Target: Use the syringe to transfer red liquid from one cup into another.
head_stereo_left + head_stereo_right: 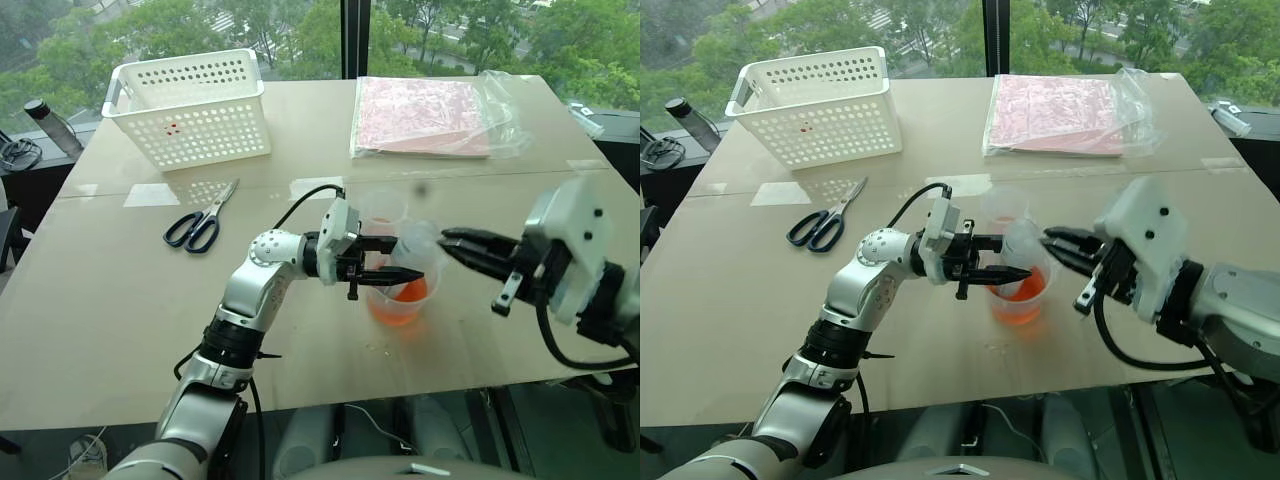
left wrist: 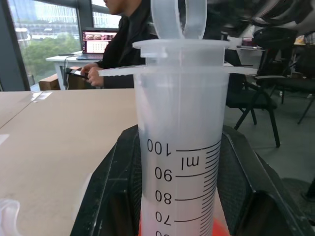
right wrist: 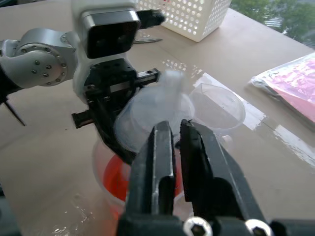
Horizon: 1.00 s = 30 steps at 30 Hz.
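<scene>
1. The left end effector (image 1: 385,262) is clamping the syringe (image 2: 179,147) by its barrel, holding it upright over the larger beaker (image 1: 400,300), with the flange and plunger top rising above the fingers (the left wrist view is showing the printed scale between the two black fingers (image 2: 106,196)).
2. The red liquid (image 1: 403,296) is sitting in the bottom of that beaker; the syringe's lower end is pointing down into it, though whether the tip is submerged cannot be told.
3. The smaller cup (image 3: 217,105) is standing just behind the beaker on the surface (image 1: 120,300), looking empty.
4. The right end effector (image 1: 447,239) is reaching in level at the plunger top, its fingers nearly together with a slim gap; whether they are pinching the plunger ring cannot be told.
5. The step in hand looks like the draw: the next move is calling for a firm pinch on the plunger and a straight upward pull, while the left keeps the barrel steady
</scene>
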{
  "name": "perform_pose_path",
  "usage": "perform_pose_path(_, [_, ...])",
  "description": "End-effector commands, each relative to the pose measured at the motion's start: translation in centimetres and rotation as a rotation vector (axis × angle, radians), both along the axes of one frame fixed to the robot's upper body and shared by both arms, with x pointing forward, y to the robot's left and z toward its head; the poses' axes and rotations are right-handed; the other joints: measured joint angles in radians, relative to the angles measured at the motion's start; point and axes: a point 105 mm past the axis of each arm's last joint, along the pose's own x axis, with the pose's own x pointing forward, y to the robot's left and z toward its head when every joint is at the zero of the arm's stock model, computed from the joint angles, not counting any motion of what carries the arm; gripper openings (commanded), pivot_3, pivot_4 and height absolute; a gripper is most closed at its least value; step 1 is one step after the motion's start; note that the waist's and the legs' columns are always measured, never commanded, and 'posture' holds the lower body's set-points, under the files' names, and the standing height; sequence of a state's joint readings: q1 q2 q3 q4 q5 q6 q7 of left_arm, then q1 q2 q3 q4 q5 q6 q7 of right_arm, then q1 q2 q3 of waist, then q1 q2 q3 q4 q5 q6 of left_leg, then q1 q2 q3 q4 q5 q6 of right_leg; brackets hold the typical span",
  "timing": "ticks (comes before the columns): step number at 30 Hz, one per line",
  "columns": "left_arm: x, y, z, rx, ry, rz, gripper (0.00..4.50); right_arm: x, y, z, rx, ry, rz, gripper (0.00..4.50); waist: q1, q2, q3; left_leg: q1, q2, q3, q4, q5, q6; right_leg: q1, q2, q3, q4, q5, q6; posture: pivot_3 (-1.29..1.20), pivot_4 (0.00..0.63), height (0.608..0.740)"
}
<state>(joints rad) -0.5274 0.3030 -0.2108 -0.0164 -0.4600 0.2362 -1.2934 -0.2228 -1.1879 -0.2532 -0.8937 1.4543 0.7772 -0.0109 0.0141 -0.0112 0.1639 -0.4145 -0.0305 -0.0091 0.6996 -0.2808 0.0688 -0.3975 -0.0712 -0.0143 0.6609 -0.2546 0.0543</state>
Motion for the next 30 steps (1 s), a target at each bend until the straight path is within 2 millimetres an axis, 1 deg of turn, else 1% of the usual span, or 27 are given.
perform_pose_path(1, [-0.8,-0.3,0.9,-0.021,-0.032,-0.038,1.42,-1.5,1.3,1.8,0.082,-0.020,0.098,0.60,0.000,0.000,0.000,0.000,0.000,0.000,0.000,0.000,0.000,0.000,0.000,0.000,0.000,0.000,0.000,0.00,0.150,0.740])
perform_pose_path(4, [-0.8,-0.4,0.9,-0.020,-0.027,-0.038,1.42,-1.7,1.6,1.9,0.100,-0.005,0.107,0.60,0.000,0.000,0.000,0.000,0.000,-0.001,0.000,0.000,0.000,0.000,0.000,-0.001,0.000,0.000,0.000,0.00,0.150,0.740])
perform_pose_path(8, [-0.5,-0.5,1.0,-0.018,-0.016,-0.020,1.42,-1.8,1.7,1.4,0.082,0.010,0.103,0.60,0.000,0.000,0.000,0.000,0.000,0.000,0.000,0.000,0.000,0.000,0.000,0.000,-0.001,0.000,0.000,0.00,0.150,0.740])
perform_pose_path(11, [-0.2,-0.5,1.0,-0.011,-0.006,0.003,1.42,-1.6,1.3,1.7,0.059,0.002,0.097,0.60,0.000,0.000,0.000,0.000,0.000,0.000,0.000,0.000,0.000,0.000,0.000,0.000,-0.001,0.000,0.000,0.00,0.150,0.740])
perform_pose_path(13, [-0.2,-0.6,1.1,-0.012,-0.009,0.002,1.42,-1.9,1.1,1.8,0.044,0.016,0.111,1.10,0.000,0.000,0.000,0.000,0.000,0.000,0.000,0.000,0.000,0.000,0.000,-0.001,-0.001,0.000,0.000,0.00,0.150,0.740])
perform_pose_path(14, [-0.2,-0.6,1.1,-0.013,-0.009,0.002,1.42,-2.1,1.1,1.8,0.040,0.023,0.122,1.27,0.001,0.000,0.000,-0.001,0.000,0.000,0.000,0.000,0.000,0.000,0.000,-0.001,-0.001,0.000,0.000,0.00,0.150,0.740])
perform_pose_path(15, [-0.2,-0.6,1.2,-0.015,-0.009,0.003,1.42,-2.2,1.1,1.8,0.035,0.020,0.122,1.84,0.001,0.000,0.000,-0.001,0.000,0.000,0.000,-0.001,0.001,0.000,0.000,0.000,-0.001,0.000,0.000,0.00,0.150,0.740])
perform_pose_path(16, [-0.2,-0.6,1.2,-0.018,-0.009,0.003,1.42,-2.3,1.1,1.7,0.039,0.023,0.123,2.13,0.001,0.000,0.000,-0.001,0.000,0.000,0.000,-0.001,0.001,0.000,0.000,0.000,-0.001,0.000,0.000,0.00,0.150,0.740])
perform_pose_path(17, [-0.3,-0.6,1.3,-0.020,-0.008,0.003,1.42,-2.4,1.1,1.6,0.043,0.029,0.125,2.59,0.001,0.000,0.000,-0.001,0.000,0.000,0.000,-0.001,0.001,0.000,0.000,0.000,-0.001,0.000,0.000,0.00,0.150,0.740])
perform_pose_path(19, [-0.3,-0.7,1.3,-0.022,-0.006,0.002,1.42,-2.5,1.2,1.5,0.048,0.037,0.131,2.59,0.001,0.001,0.000,-0.001,0.000,0.000,0.000,-0.001,0.002,0.000,0.000,0.000,-0.001,0.000,0.000,0.00,0.150,0.740])
perform_pose_path(23, [-0.3,-0.7,1.5,-0.030,-0.008,-0.001,1.42,-3.0,1.5,1.8,0.175,0.102,0.185,2.59,0.001,0.000,0.001,-0.001,0.000,0.000,0.000,-0.001,0.002,0.000,0.000,0.000,-0.001,0.000,0.000,0.00,0.150,0.740])
perform_pose_path(26, [-0.4,-0.8,1.6,-0.037,-0.013,-0.009,1.42,-3.0,1.3,1.0,0.189,0.153,0.212,2.59,0.002,0.000,0.001,-0.001,0.000,0.000,0.000,-0.001,0.002,0.000,0.000,-0.001,-0.001,0.000,0.000,0.00,0.150,0.740])
perform_pose_path(30, [-0.5,-0.6,1.8,-0.042,-0.016,-0.029,1.42,-2.4,1.0,0.7,0.183,0.149,0.231,2.59,0.001,0.001,0.001,-0.001,0.000,0.000,0.000,-0.001,0.002,0.000,0.000,-0.001,-0.001,0.000,0.000,0.00,0.150,0.740])
